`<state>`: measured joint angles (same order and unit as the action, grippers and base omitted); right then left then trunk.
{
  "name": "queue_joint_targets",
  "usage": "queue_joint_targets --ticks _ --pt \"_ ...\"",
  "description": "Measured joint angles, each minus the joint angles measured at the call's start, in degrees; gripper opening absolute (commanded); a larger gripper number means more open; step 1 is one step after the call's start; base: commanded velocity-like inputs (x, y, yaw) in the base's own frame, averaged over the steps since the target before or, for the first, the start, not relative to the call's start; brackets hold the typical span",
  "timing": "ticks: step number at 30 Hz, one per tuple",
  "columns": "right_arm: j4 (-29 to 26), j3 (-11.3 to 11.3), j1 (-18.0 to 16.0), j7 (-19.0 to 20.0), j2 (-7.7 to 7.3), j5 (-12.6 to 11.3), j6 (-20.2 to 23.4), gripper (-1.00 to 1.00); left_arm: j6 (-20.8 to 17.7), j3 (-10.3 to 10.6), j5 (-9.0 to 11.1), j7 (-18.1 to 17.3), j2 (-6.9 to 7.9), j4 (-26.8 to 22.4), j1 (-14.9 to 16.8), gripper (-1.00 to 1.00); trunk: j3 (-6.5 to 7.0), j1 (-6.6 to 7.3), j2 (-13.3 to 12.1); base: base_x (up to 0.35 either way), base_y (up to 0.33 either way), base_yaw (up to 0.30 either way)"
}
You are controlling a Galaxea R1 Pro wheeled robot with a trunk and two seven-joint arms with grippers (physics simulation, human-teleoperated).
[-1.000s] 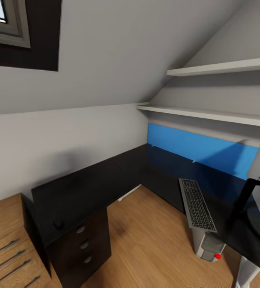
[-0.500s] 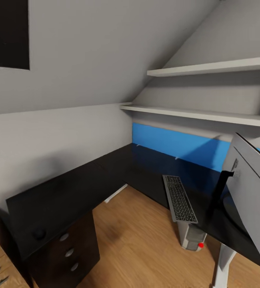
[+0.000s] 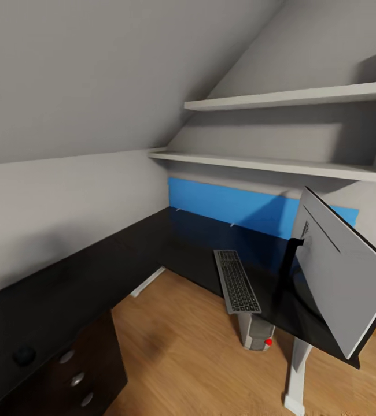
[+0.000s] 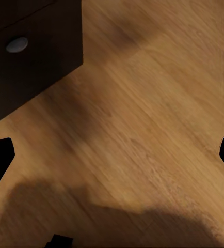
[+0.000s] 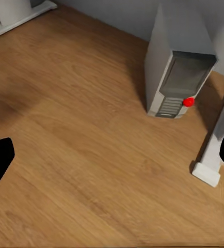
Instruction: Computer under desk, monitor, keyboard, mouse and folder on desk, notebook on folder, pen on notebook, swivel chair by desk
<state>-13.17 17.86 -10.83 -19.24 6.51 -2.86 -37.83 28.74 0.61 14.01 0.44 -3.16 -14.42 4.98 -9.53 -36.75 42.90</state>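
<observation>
The glossy black desk (image 3: 153, 248) runs along two walls in an L. On its right wing lies the keyboard (image 3: 237, 281), and beside that stands the monitor (image 3: 335, 277) with its silver-grey back to me. The computer (image 3: 256, 334) stands on the floor beneath, also seen as the computer (image 5: 179, 72) with a red light. The small dark mouse (image 3: 24, 355) sits on the left wing's near end. My left gripper (image 4: 112, 157) hangs open over bare floor. My right gripper (image 5: 112, 157) is open near the tower. The swivel chair, folder, notebook and pen are out of view.
A black drawer unit (image 3: 78, 375) stands under the desk's left wing, and its corner (image 4: 34, 57) is near my left gripper. The white desk leg (image 3: 295, 375) stands at the right. A blue wall panel (image 3: 228, 207) and two white shelves (image 3: 280, 164) lie behind.
The head camera has turned right, so the whole scene slid left and the monitor came fully into view. No object has moved.
</observation>
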Motion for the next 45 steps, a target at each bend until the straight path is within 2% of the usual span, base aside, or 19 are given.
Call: queue_joint_targets --ticks 31,45 --pt "0.0 -0.1 0.0 -0.1 0.00 0.0 0.1 1.00 0.2 0.0 -0.1 0.0 0.25 0.0 0.0 1.00 -2.59 0.00 0.0 0.000 0.000 -0.122" --pt "0.0 0.0 0.0 0.0 0.03 0.0 0.1 1.00 0.2 0.0 -0.1 -0.1 0.24 0.0 0.0 1.00 -2.96 0.00 0.0 0.000 0.000 -0.243"
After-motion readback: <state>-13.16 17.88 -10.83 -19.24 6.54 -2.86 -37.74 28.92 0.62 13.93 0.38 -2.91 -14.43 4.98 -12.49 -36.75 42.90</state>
